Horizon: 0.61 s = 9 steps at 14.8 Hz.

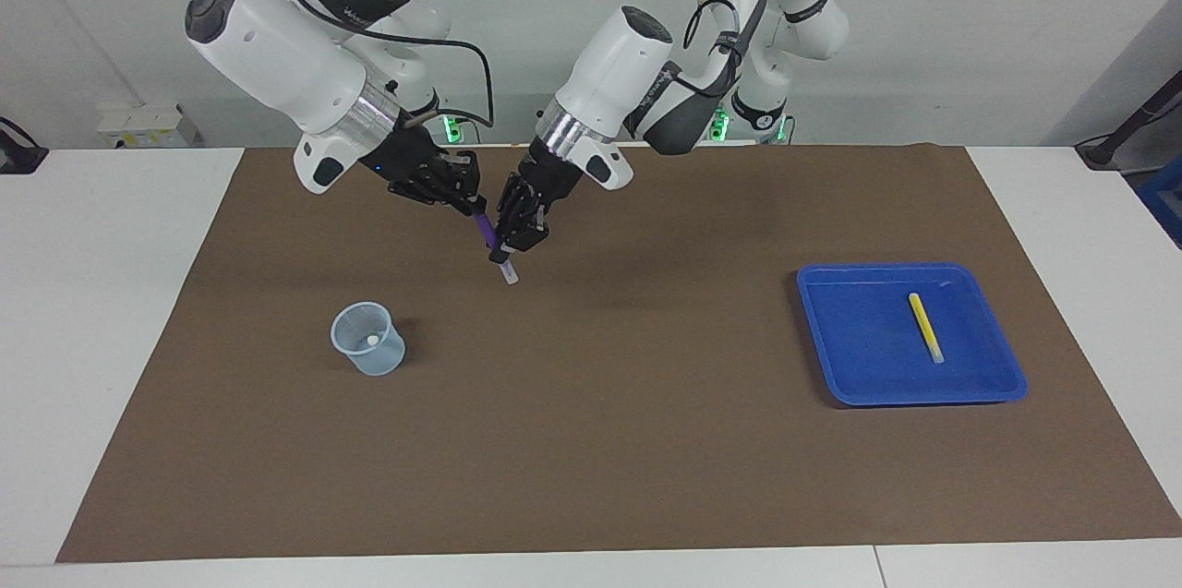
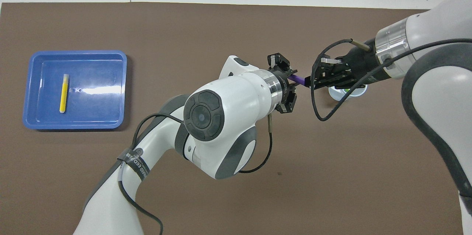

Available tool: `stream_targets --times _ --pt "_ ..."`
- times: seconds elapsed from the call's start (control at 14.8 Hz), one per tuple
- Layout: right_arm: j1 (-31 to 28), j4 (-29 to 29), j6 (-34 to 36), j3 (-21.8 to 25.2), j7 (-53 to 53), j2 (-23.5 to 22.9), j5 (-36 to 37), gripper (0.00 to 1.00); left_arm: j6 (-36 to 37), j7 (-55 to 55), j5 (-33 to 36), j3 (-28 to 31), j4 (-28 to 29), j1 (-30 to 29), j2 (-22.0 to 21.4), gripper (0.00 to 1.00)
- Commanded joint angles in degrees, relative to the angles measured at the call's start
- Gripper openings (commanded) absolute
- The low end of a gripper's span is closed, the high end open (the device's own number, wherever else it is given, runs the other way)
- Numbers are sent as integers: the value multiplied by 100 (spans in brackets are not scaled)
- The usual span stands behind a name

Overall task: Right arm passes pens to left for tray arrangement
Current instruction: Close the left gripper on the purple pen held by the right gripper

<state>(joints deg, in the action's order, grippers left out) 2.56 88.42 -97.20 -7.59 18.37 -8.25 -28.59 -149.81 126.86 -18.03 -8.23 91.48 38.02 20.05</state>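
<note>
Two grippers meet in mid-air over the bare mat near the table's middle, both on one purple pen (image 1: 484,228); the right gripper (image 1: 469,203), on the arm entering the facing view from eleven o'clock, pinches the pen's upper end with fingertips closed on it; the left gripper (image 1: 507,248), reaching down from one o'clock, has its fingers narrowed around the lower part, just above the whitish tip that pokes out below; the pen slants, tip lowest. A yellow pen (image 1: 925,328) lies flat inside the blue tray (image 1: 836,343) toward the left arm's end of the table, at about three o'clock from the grippers in the facing view, well apart from them; a small translucent cup (image 1: 369,339) stands upright toward the right arm's end, at about seven o'clock from the grippers, with something pale showing at its bottom; in the overhead view a trace of green shows in the cup under the right gripper.
</note>
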Motion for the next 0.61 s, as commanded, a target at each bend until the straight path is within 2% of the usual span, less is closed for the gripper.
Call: stream_targets --times 0.0,0.07,0.27,0.34,0.41,0.47,0.54 --pt "-28 53 -45 -15 26 16 -138 4 250 -30 63 -30 -95 -67 -72 6" --pt "-28 53 -54 -15 18 16 -138 4 328 -21 71 -21 -122 -67 -63 0" --pt "-28 53 -54 -23 26 25 -129 4 382 -21 71 6 -263 -67 -54 0" --pt "-28 53 -54 -23 52 25 -129 11 382 -21 72 14 -271 -67 -63 0" --pt "-28 53 -54 -15 79 25 -121 40 382 -13 72 14 -271 -67 -54 0" --pt "-28 53 -63 -15 88 25 -112 76 365 -21 80 14 -271 -50 -54 0" --pt "-28 44 -54 -15 53 16 -51 100 356 -30 89 23 -271 -41 -63 0"
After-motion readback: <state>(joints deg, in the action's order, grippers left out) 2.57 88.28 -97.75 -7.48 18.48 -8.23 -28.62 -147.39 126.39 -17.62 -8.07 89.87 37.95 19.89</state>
